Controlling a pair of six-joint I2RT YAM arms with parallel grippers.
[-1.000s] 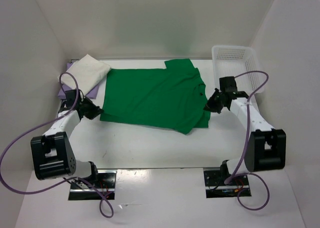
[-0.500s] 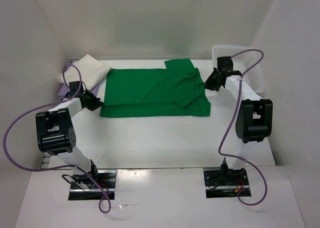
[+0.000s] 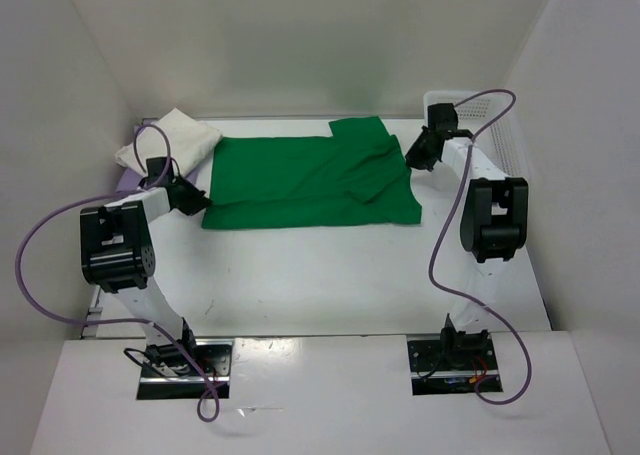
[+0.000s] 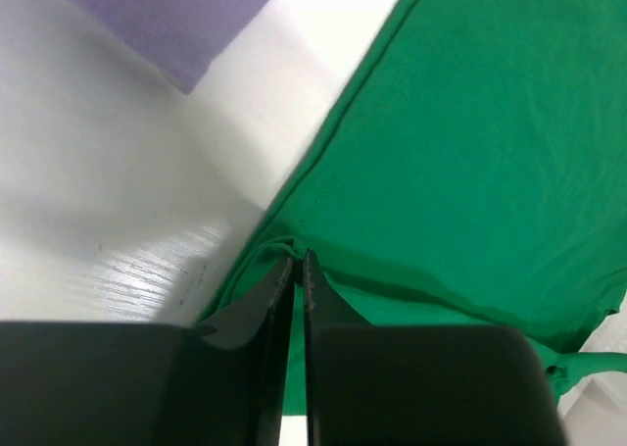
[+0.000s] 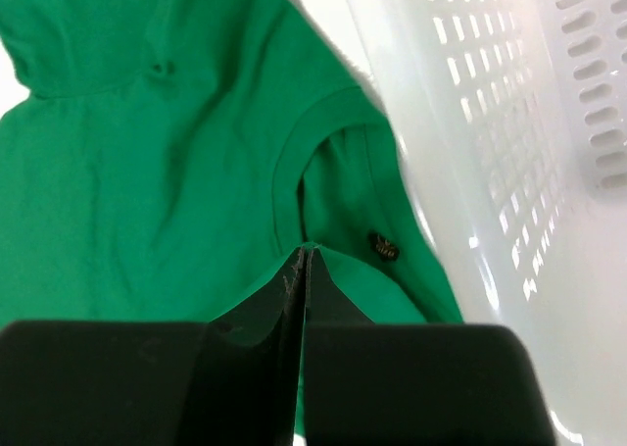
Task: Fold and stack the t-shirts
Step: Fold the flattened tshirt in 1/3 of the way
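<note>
Across the bare front of the desk (image 3: 300,275), the green shirt (image 3: 300,180) lies flat at mid-desk, its long axis running left to right between the two arms and its near edge doubled into a straight fold. The left jaws sit at its near-left corner, all but shut, with a bunch of green hem gathered at their tips, so the whole shirt stretches away to their right. The right jaws are closed on a thin edge of the same cloth at the far-right end, by the collar and tucked sleeve, just beside the basket (image 3: 470,97). Beyond the left jaws, at the far-left corner, the cream shirt (image 3: 175,138) rests folded on the lavender shirt (image 4: 167,15), a strip of desk apart from the green hem. With the lengthwise fold apparently laid, the next move likely calls for both jaws to let go and one end to be brought over the other along that axis. The left arm is nearer the stack.
</note>
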